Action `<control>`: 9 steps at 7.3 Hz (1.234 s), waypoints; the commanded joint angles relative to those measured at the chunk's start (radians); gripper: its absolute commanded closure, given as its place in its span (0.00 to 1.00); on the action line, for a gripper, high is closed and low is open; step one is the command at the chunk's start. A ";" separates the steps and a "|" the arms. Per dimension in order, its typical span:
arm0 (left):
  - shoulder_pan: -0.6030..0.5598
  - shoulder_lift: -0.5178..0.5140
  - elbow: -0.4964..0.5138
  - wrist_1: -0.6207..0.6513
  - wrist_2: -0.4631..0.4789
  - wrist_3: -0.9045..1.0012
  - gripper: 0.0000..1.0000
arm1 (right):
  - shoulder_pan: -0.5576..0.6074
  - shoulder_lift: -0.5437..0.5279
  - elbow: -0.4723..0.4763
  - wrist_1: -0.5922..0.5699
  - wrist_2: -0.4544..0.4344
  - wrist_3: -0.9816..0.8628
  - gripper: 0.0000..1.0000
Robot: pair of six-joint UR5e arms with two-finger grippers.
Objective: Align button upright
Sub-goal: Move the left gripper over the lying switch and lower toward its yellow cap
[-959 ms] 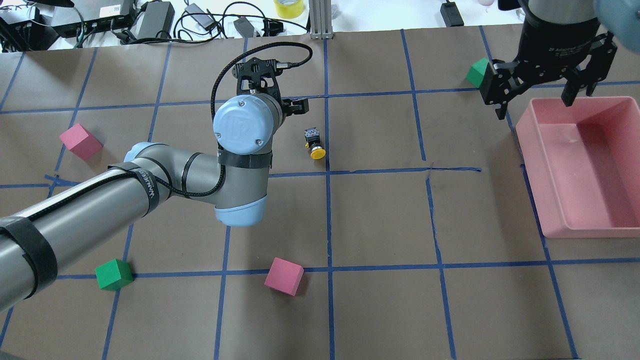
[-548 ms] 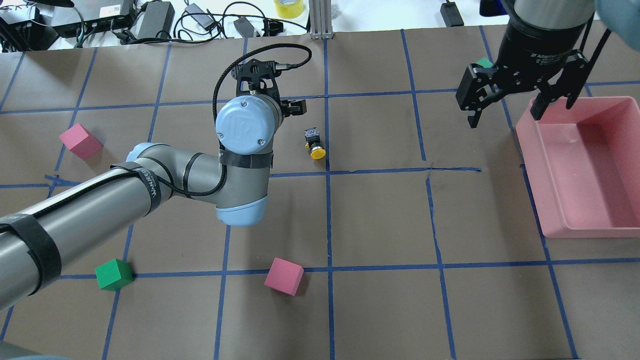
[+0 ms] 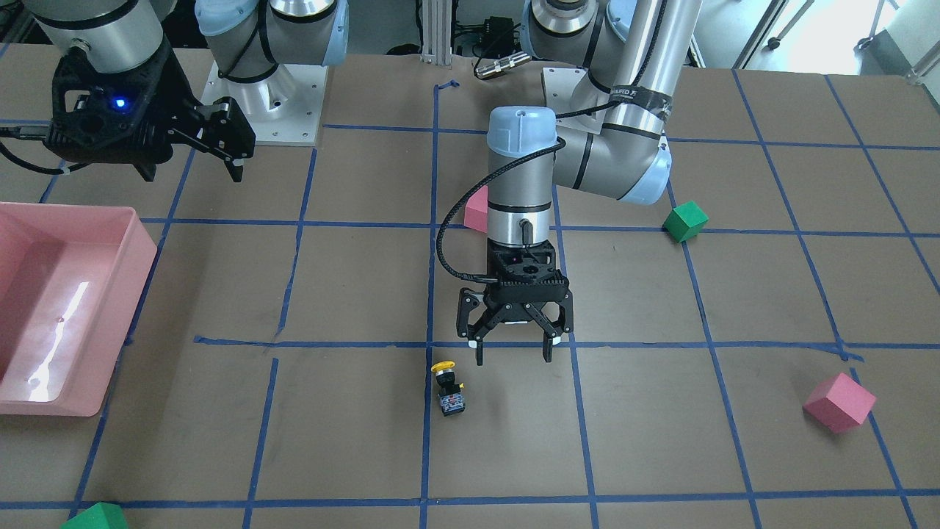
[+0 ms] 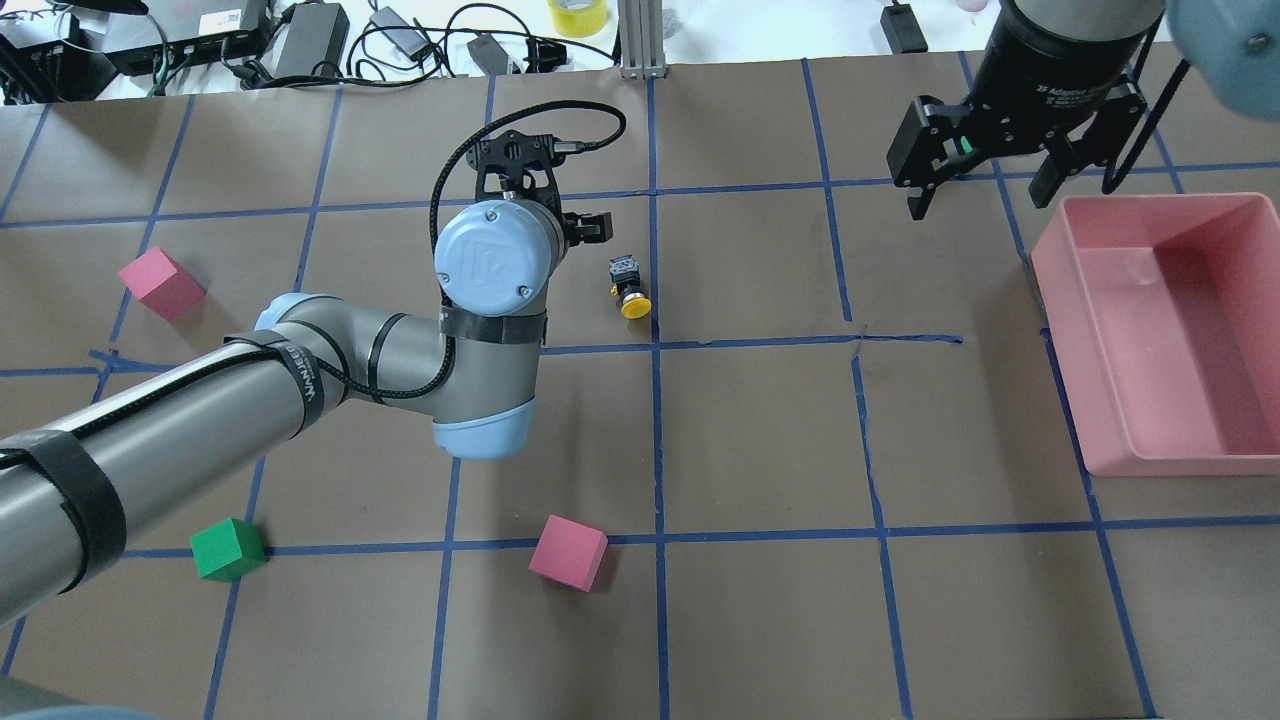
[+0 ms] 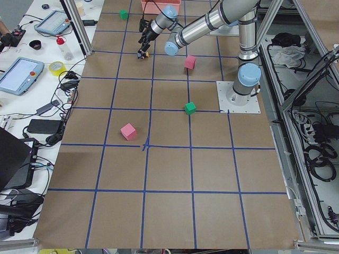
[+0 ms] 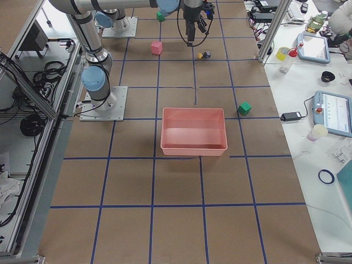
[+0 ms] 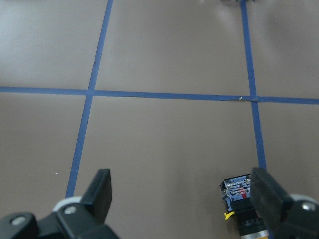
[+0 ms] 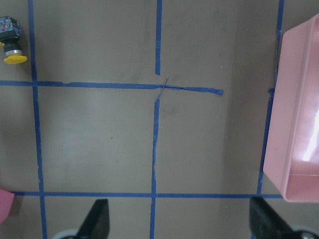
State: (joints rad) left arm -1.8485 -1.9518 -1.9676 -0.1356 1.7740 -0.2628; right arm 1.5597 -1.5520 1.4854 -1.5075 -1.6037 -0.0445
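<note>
- Brown paper table [image 4: 760, 450] gridded with blue tape [image 4: 655, 420], and a black power brick [image 4: 312, 38] sits in the clutter along the far edge.
- The overhead view buries the left gripper [image 3: 513, 358] under its own wrist joint [image 4: 492, 255], so only one finger pokes out. The front-facing camera shows it properly: pointing down, both fingers spread wide, nothing between them.
- The left wrist cam adds something else: the button [image 4: 628, 287] sits low by the finger at the picture's right edge, which covers part of it. It looks like there's a gap between them, but I can't be sure from that angle.
- The button lies on its side, just beside a tape line near mid-table. The yellow cap points toward the robot, the whitish contact block points away, and the black body is between.
- The right gripper [image 4: 980, 195] hangs by the far corner of the pink bin [image 4: 1060, 350], fingers apart and empty.
- From overhead it blocks most of the far green cube [image 6: 245, 108], which the right-side camera shows plainly.
- Well apart from the button are the far pink cube [image 4: 160, 283], the near pink cube [image 4: 568, 552] and the near green cube [image 4: 228, 549].
</note>
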 commanded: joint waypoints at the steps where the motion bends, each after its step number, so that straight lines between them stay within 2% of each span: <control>1: 0.000 -0.005 -0.030 -0.006 0.001 0.019 0.00 | 0.000 0.003 0.004 -0.077 -0.015 0.018 0.00; 6: -0.063 -0.041 -0.002 0.020 0.005 -0.290 0.00 | 0.006 0.018 0.007 -0.068 0.001 0.018 0.00; 7: -0.075 -0.074 0.025 0.021 0.027 -0.371 0.00 | 0.041 0.018 0.009 -0.066 -0.016 0.021 0.00; 8: -0.116 -0.125 0.032 0.027 0.103 -0.381 0.00 | 0.075 0.024 0.009 -0.079 -0.019 0.022 0.00; 9: -0.148 -0.163 0.067 0.045 0.119 -0.410 0.00 | 0.076 0.026 0.013 -0.074 -0.019 0.018 0.00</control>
State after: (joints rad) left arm -1.9556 -2.0634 -1.9343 -0.1072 1.8523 -0.6336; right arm 1.6194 -1.5294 1.4951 -1.5813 -1.6205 -0.0240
